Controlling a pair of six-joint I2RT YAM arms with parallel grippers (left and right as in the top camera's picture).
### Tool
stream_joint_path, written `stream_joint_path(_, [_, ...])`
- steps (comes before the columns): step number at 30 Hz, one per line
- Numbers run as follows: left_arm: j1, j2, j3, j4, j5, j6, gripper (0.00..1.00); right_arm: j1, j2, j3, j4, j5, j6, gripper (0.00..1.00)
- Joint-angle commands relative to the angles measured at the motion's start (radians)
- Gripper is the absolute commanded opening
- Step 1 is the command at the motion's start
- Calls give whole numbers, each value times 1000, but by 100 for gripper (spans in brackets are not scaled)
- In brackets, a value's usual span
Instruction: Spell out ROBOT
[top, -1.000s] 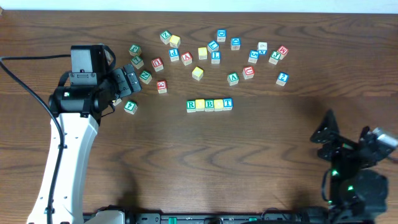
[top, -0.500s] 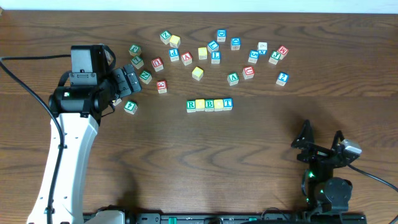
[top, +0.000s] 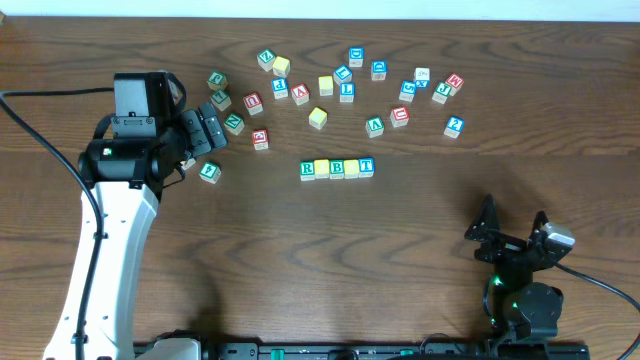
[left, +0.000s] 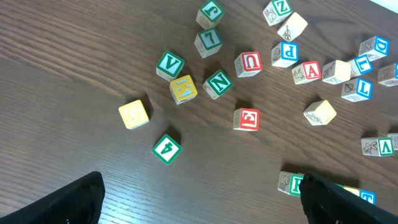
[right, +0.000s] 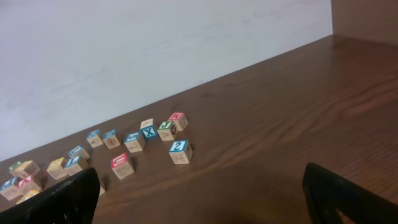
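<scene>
A row of blocks lies at the table's middle: a green R, a yellow block, a green B, a yellow block and a blue T. Its left end with the green R shows in the left wrist view. Many loose letter blocks are scattered behind it. My left gripper is open and empty, hovering among the left blocks above a green 4 block. My right gripper is open and empty, raised well above the table at the front right, far from the blocks.
A yellow block and a red E block lie near the left gripper. A blue 2 block and a red block lie ahead of the right gripper. A white wall borders the table's far edge.
The right arm has pulled in from the right edge toward the front and folded down. The left arm and the blocks have not moved.
</scene>
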Motion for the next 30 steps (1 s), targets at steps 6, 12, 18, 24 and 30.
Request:
stream_joint_path(6, [5,1,7,-3,-3,-2,99,-10,-11,-2,-5,-8,-21,99])
stream_joint_path(12, [5,1,7,-3,-3,-2,98,-10,-11,-2,-5,-8,-21,99])
stream_joint_path(18, [5,1,7,-3,-3,-2,98,-10,-11,-2,-5,-8,-21,99])
stream_joint_path(24, [5,-29,3,-21,-19,-1,98,-10,-11,-2,-5,-8,-21,99])
stream_joint_path(30, [5,-159,-82,-19,-68,10,98,-10,-11,-2,-5,-8,-21,99])
